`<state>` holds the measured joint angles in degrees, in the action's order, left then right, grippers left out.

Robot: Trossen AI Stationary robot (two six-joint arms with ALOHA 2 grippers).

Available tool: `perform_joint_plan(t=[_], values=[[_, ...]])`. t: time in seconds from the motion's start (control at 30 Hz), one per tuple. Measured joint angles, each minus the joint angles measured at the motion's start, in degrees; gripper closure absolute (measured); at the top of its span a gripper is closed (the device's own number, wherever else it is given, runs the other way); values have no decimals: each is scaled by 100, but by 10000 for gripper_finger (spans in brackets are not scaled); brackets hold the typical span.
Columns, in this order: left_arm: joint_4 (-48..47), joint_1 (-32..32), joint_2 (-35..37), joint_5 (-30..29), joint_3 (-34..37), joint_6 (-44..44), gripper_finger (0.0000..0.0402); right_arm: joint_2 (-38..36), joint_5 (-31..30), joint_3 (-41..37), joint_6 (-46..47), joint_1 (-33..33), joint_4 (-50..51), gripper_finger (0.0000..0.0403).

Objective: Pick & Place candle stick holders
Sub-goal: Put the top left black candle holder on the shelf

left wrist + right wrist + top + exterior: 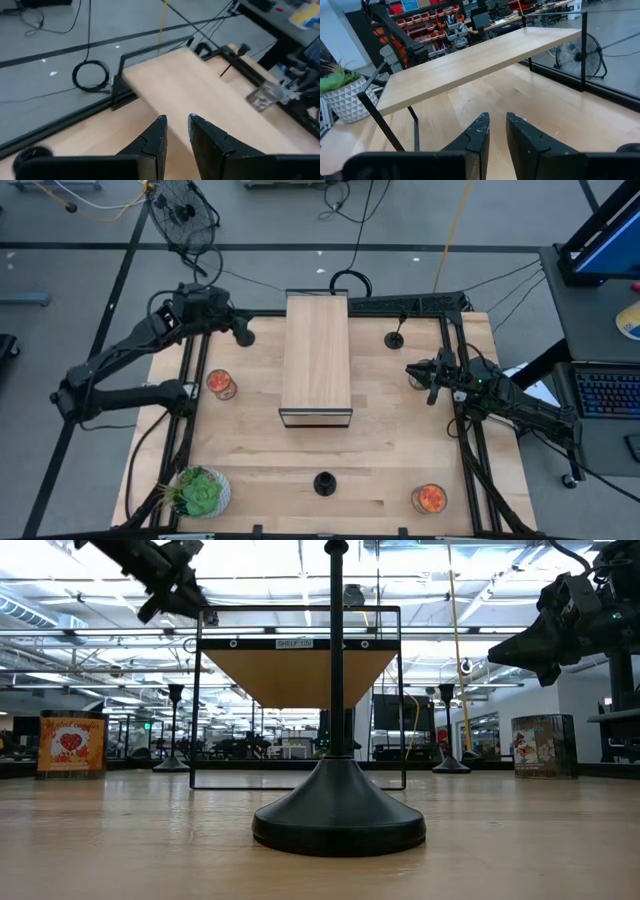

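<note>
Three black candle stick holders stand upright on their round bases. One (322,483) (338,810) is near the front edge at the middle. One (396,338) (447,730) is at the far right. One (243,337) (175,730) is at the far left, just below my left gripper's tips. My left gripper (238,328) (178,122) hangs high above the table beside the shelf (316,355), with only a narrow slit between its fingers and nothing in it. My right gripper (414,372) (497,120) waits level at the right edge, its fingers almost together and empty.
The wooden shelf on a thin black frame (298,675) stands at the table's middle, toward the far edge. Glass jars sit at the left (220,384), the front right (428,498) and just before my right gripper (418,380). A potted plant (200,492) fills the front left corner.
</note>
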<state>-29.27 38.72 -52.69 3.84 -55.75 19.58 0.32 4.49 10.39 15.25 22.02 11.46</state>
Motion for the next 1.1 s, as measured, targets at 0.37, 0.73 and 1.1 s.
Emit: perform_joint_plan(t=[0.37,0.73,1.1], values=[[-3187,-339,-1961,-1851,-2657,-144,314,0,5,0,-866,0,-1,348],[-4438,820,-3133,-1708,-3630,465,314,0,5,-1,-952,0,-2,348],[-4562,1377,-3248,-1738,-3635,198,314,0,5,0,-1121,0,-4,348]])
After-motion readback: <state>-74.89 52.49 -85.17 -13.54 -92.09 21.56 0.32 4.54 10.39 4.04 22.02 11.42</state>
